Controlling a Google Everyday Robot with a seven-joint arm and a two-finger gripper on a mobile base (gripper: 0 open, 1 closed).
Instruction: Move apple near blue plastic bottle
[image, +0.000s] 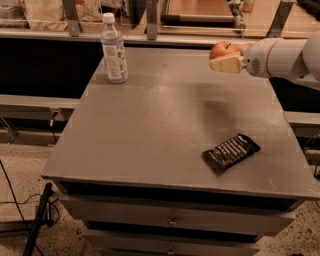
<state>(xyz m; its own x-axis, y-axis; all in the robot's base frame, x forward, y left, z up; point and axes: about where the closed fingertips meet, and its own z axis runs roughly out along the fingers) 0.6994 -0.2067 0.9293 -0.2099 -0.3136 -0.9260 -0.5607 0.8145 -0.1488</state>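
The red-orange apple (224, 49) is held in my gripper (226, 59), lifted above the right rear part of the grey table (160, 125). The cream fingers (226, 65) close around its lower side, and the white arm reaches in from the right. The blue plastic bottle (114, 49), clear with a white cap and pale label, stands upright at the table's far left corner, well to the left of the apple.
A flat black snack wrapper (230, 152) lies on the table's front right. A counter with metal posts (152, 19) runs behind the table. Drawers (172, 220) sit below the front edge, and cables (35, 220) lie on the floor at the left.
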